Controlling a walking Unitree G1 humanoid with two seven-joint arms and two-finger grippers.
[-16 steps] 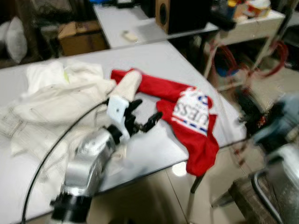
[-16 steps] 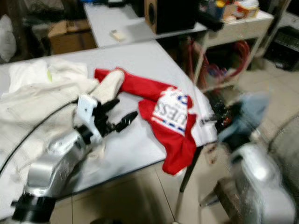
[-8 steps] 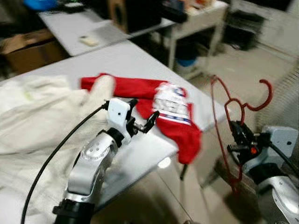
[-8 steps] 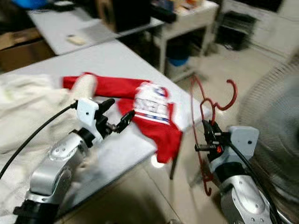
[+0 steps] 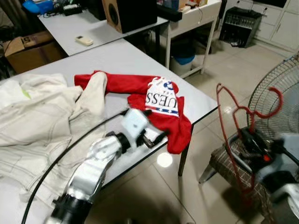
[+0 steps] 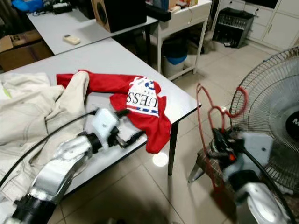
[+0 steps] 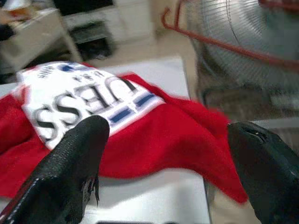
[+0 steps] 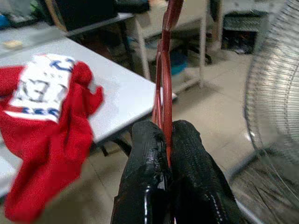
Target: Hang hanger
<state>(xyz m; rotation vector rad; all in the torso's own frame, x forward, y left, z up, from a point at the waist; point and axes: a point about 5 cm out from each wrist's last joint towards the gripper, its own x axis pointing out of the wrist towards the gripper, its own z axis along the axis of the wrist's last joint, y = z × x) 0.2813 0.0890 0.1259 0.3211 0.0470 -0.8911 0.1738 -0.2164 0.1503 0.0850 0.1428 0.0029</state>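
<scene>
The right tool (image 8: 164,154) clamps the red hanger (image 5: 233,135); the left tool (image 7: 163,172) gapes wide.

**Even indoor light, motion blur on the right**

Head views bright, evenly lit, light from overhead. Glare spot on the tile floor (image 5: 164,160) just beside the white table (image 5: 117,56), w/ softer sheen on tiles further back. Shadow dark under the tables. Right gripper (image 5: 254,142) and its arm smeared by motion blur; red hanger (image 5: 233,135) soft-edged. Left wrist view blurred overall, fingers (image 7: 70,168) close and out of focus. Right wrist view sharper near fingers (image 8: 149,154), fan (image 8: 275,93) hazy
</scene>
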